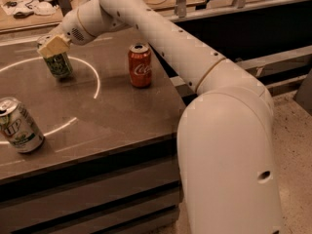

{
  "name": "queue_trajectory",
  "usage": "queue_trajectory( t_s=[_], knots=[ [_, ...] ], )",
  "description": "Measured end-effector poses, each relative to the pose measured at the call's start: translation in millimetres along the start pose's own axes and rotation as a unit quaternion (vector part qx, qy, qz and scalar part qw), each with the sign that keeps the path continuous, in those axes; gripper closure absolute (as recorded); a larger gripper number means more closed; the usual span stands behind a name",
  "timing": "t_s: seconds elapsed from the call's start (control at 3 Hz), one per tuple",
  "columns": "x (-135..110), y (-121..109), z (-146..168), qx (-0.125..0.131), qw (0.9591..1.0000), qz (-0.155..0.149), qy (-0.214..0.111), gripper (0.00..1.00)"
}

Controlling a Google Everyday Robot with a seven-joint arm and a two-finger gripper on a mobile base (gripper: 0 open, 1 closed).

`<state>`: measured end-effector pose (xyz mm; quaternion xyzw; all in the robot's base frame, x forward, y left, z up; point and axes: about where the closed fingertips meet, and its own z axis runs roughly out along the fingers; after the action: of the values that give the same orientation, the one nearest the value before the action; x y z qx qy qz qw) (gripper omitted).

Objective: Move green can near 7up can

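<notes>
The green can [59, 66] stands at the back left of the dark table [122, 111], slightly tilted. My gripper [52, 46] is at its top, with one tan finger [54, 46] across the near side of the rim and the other hidden behind the can; it is still closing on the can. The 7up can [19, 126], silver-white with green lettering, stands at the front left of the table, well apart from the green can and nearer the camera.
A red Coca-Cola can [140, 66] stands to the right of the green can, near the table's right edge. A white ring of light is reflected on the table. My white arm [170, 38] reaches across the table's back right. A cluttered wooden desk [29, 9] lies behind.
</notes>
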<state>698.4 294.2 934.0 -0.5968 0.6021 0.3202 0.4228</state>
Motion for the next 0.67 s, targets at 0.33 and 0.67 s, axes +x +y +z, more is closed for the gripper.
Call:
queue_trajectory(
  t_s=[0.33,0.67],
  knots=[
    [-25.5,46.8,-37.7,-0.012,0.9999,0.001,-0.008,1.0],
    [-25.5,46.8,-37.6,-0.012,0.9999,0.001,-0.008,1.0]
  ],
)
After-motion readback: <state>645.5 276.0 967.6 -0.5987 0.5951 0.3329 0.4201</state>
